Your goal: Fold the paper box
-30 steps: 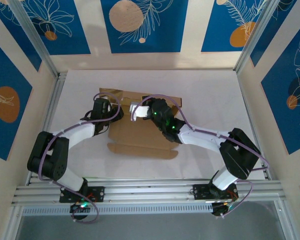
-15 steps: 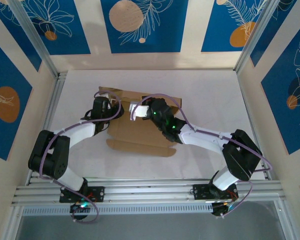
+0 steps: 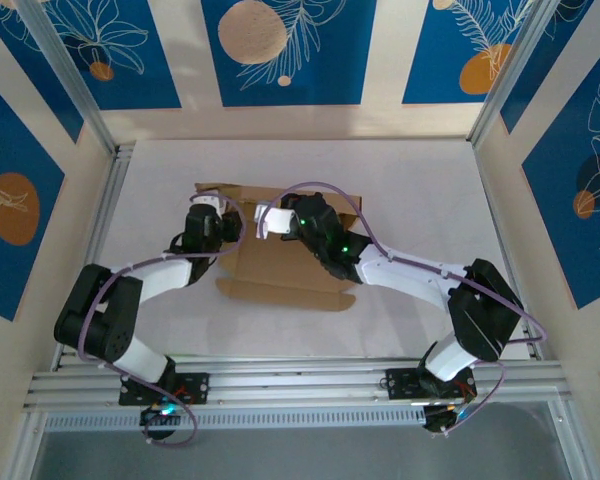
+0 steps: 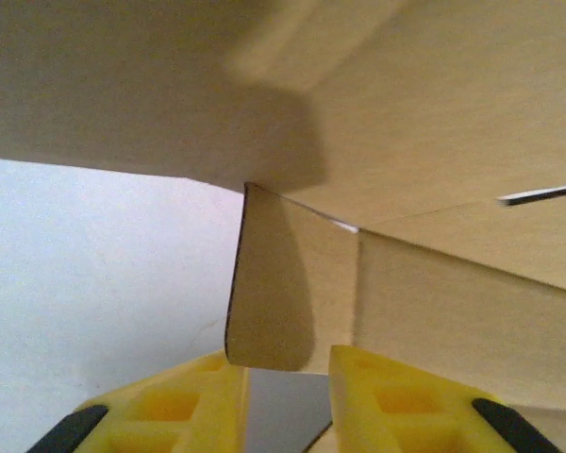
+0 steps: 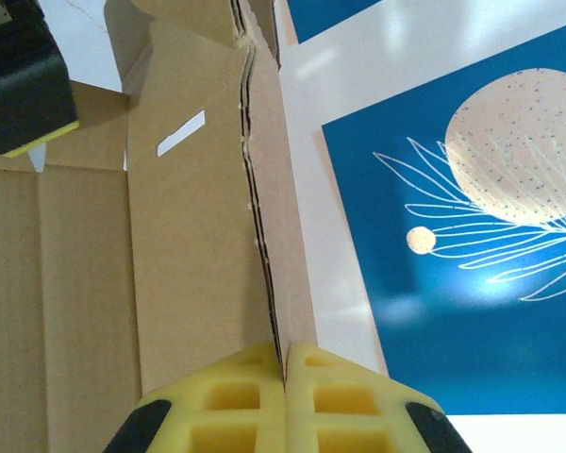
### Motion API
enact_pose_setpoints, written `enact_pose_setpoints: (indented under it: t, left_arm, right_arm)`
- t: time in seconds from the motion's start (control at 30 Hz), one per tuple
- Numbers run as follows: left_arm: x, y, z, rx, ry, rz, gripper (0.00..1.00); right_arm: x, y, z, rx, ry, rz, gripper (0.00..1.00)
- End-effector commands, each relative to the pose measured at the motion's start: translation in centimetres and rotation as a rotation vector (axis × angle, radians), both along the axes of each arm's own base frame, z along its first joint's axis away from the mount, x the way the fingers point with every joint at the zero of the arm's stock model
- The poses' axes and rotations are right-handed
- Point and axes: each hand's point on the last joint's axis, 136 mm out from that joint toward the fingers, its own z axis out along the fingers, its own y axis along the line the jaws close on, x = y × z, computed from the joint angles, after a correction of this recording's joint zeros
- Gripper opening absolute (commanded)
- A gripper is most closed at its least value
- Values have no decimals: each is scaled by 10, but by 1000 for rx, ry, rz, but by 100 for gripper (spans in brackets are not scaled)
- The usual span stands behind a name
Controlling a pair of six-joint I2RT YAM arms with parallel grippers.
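L arm (image 3: pixel 150 270): reaching in from near-left base, bending over the tabletop (image 3: pixel 420 190) toward the box's left end.
L hand (image 3: pixel 220 224): hovering at the left end of the paper box (image 3: pixel 280 265), close to its back-left corner.
L hand state: wrist cam is showing the yellow pads (image 4: pixel 184 401) standing a little apart, grey gap between them; a small cardboard tab (image 4: pixel 283 293) is hanging w/ its lower edge right at that gap. Can't tell if it's pinching the tab or just beside it.
Paper box: plain brown cardboard, lying mid-tabletop betw. the two arms. Partly folded: back wall is standing up, front flap is lying flat on the near side, toward the arm bases.
White strip (image 5: pixel 181 132): showing on the inner face of the cardboard, near the back wall.
R hand (image 3: pixel 264 222): sitting at the box's back wall, just right of L hand, the two near each other but apart.
R hand state: clenched. Yellow pads are pressing together, and the back wall's top edge is running straight into the seam betw. them, so it's grasping the paper box by that wall.
R arm (image 3: pixel 420 275): coming in from near-right base, crossing over the box's right part.
Blue panel (image 5: pixel 472 236): patterned backdrop rising behind the box's back wall.
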Motion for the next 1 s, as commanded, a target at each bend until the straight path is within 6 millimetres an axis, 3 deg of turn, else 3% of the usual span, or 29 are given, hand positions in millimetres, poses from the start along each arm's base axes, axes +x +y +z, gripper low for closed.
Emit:
enact_pose_setpoints:
  t: [0.0,0.2,0.47,0.6,0.8,0.97]
  left_arm:
    - [-2,-18,40,59,-157,-49,26]
    - [-6,-37,42,129,-170,-107,28]
    - [-12,-71,37,257,-176,-209,42]
    - [-10,-66,35,285,-166,-177,48]
    - [-16,-49,55,270,-186,-108,60]
    - [-31,-50,69,210,-175,-140,66]
  right_arm:
    - [-12,27,0,55,62,76,0]
    - [-13,35,-5,49,87,78,0]
    - [-16,43,-14,37,104,86,0]
    - [-13,40,-16,30,103,79,0]
    - [3,16,-13,20,92,43,0]
    - [14,3,-12,-25,59,45,0]
